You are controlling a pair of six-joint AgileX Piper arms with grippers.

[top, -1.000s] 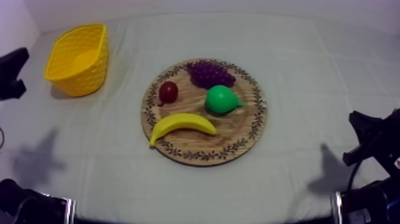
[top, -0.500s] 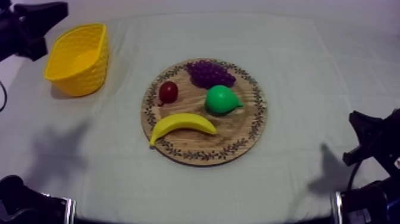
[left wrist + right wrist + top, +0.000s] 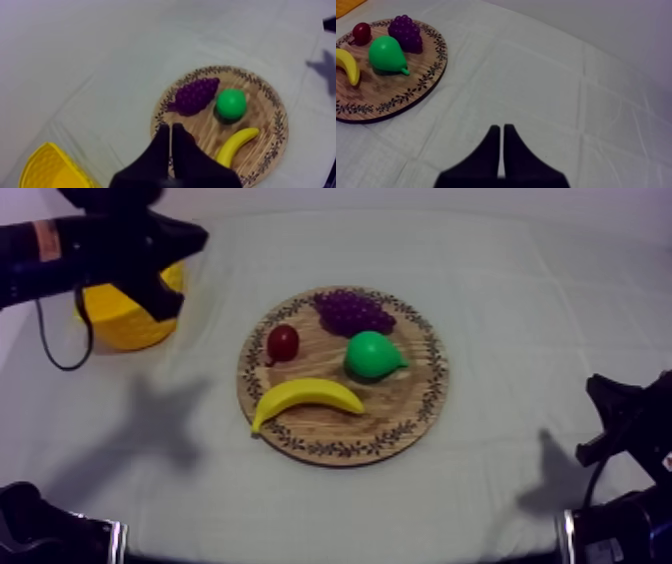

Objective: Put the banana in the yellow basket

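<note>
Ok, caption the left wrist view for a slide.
Shut left gripper facing the board with banana, grapes and pear; basket nearby.

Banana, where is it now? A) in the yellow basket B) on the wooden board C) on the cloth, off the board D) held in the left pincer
B: the banana lies on the wooden board near its rim, and the left pincer is shut on nothing.

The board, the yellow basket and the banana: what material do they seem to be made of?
The board looks like matt wood: grain lines show, with a dark leaf pattern round the rim. The yellow basket seems moulded plastic, its wall a woven-look lattice. The banana is probably plastic: smooth, evenly yellow.
</note>
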